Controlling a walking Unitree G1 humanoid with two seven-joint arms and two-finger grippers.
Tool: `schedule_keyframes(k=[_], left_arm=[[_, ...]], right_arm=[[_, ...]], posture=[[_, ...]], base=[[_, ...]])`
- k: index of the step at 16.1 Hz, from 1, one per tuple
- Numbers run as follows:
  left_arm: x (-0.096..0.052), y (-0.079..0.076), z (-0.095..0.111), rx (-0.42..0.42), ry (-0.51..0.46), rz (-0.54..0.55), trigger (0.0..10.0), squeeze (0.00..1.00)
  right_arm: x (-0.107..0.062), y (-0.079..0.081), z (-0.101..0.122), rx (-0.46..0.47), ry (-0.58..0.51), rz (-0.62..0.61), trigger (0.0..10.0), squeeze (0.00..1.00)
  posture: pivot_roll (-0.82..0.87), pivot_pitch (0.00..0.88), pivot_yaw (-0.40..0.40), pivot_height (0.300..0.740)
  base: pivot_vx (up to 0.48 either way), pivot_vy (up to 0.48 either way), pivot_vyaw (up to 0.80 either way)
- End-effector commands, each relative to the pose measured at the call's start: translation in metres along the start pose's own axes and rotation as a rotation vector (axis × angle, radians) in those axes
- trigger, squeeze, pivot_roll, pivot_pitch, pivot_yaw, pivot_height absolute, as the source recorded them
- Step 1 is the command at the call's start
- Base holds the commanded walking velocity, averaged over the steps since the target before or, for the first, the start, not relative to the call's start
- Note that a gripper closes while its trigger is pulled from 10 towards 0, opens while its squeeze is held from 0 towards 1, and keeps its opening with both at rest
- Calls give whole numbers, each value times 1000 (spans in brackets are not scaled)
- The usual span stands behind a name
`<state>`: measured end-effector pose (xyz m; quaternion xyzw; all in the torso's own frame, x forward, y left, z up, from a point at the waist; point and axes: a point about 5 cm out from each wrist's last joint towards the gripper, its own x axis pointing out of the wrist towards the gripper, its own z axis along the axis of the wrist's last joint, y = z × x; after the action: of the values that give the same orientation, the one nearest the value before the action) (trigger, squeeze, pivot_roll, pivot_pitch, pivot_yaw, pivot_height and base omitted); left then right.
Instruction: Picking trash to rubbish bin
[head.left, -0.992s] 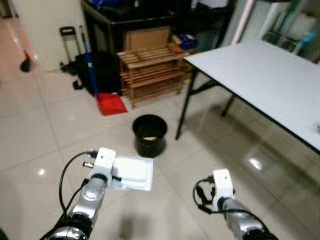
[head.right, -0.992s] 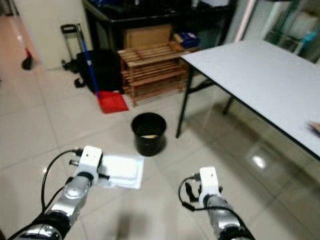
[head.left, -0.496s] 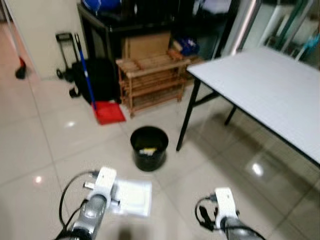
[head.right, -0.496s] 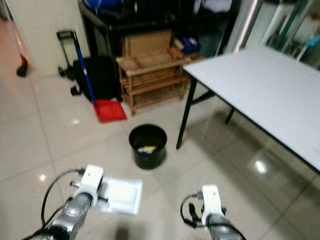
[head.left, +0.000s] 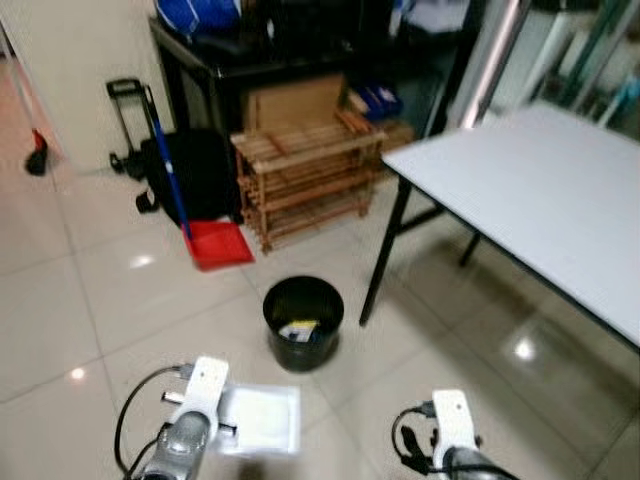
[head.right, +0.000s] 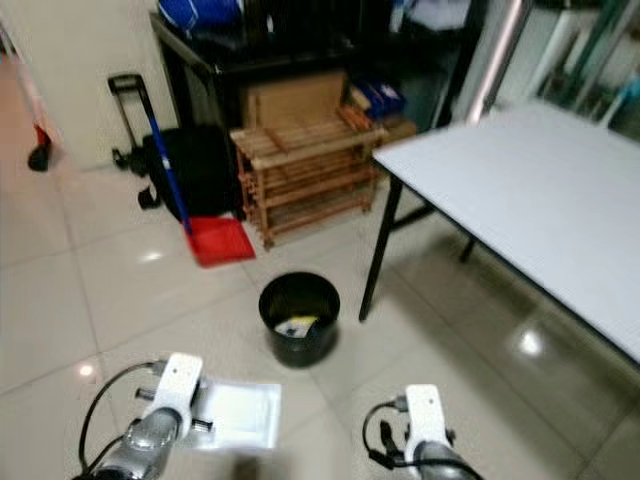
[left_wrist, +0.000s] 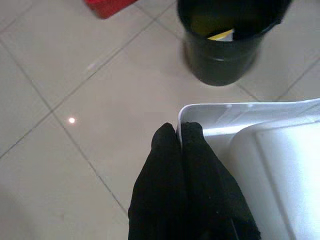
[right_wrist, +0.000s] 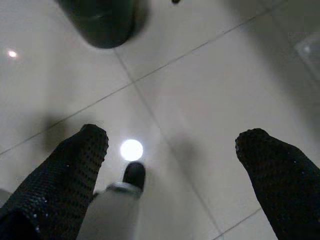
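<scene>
Left wrist view gives us the clearest look at the grip: our left gripper (left_wrist: 178, 131) has its two black fingers (left_wrist: 165, 150) pressed together on the rim of a white foam tray (left_wrist: 270, 150), pinching it at one corner. From the head camera we see the tray (head.left: 262, 420) carried low above the tiled floor (head.left: 90, 300), lying roughly flat with its hollow side down. Its outline is close to square, so we cannot name a long axis; it extends away from the left fingers toward our right side. Just ahead of it stands the black rubbish bin (head.left: 303, 322), upright on the floor, with a scrap of yellowish trash (head.left: 300, 328) lying inside. The tray is near the bin but not over it.

Our right gripper (right_wrist: 175, 150) hangs with its fingers (right_wrist: 80, 160) spread wide apart, holding nothing, above the floor.

Further out, a white bench (head.left: 540, 200) on black legs stands to our right of the bin. Behind the bin a wooden rack (head.left: 305, 175) sits against dark shelving, with a red dustpan (head.left: 218, 243) on a blue handle beside it.
</scene>
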<state>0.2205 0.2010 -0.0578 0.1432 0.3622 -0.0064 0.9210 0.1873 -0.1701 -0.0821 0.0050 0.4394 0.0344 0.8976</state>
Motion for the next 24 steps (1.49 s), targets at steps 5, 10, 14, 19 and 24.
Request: schedule_keyframes(k=[5,10,14,19,24], left_arm=[[-2,13,-10,0,38,34,10000,0],[-2,10,-9,7,37,22,10000,0],[-2,8,-10,13,40,14,10000,0],[0,9,-3,-3,22,27,10000,0],[1,6,-1,-3,18,20,10000,0]], right_arm=[[2,12,3,-9,-7,35,10000,0],[2,15,4,-10,-9,44,10000,0],[2,15,3,-14,-4,48,10000,0],[3,15,4,19,3,48,10000,0],[3,15,7,16,-11,43,10000,0]], posture=[[1,11,-51,740],[1,0,-53,740],[0,0,-53,740],[4,20,-62,740],[0,35,-61,740]], base=[[387,0,0],[382,0,0],[383,0,0],[379,0,-320],[381,0,-160]])
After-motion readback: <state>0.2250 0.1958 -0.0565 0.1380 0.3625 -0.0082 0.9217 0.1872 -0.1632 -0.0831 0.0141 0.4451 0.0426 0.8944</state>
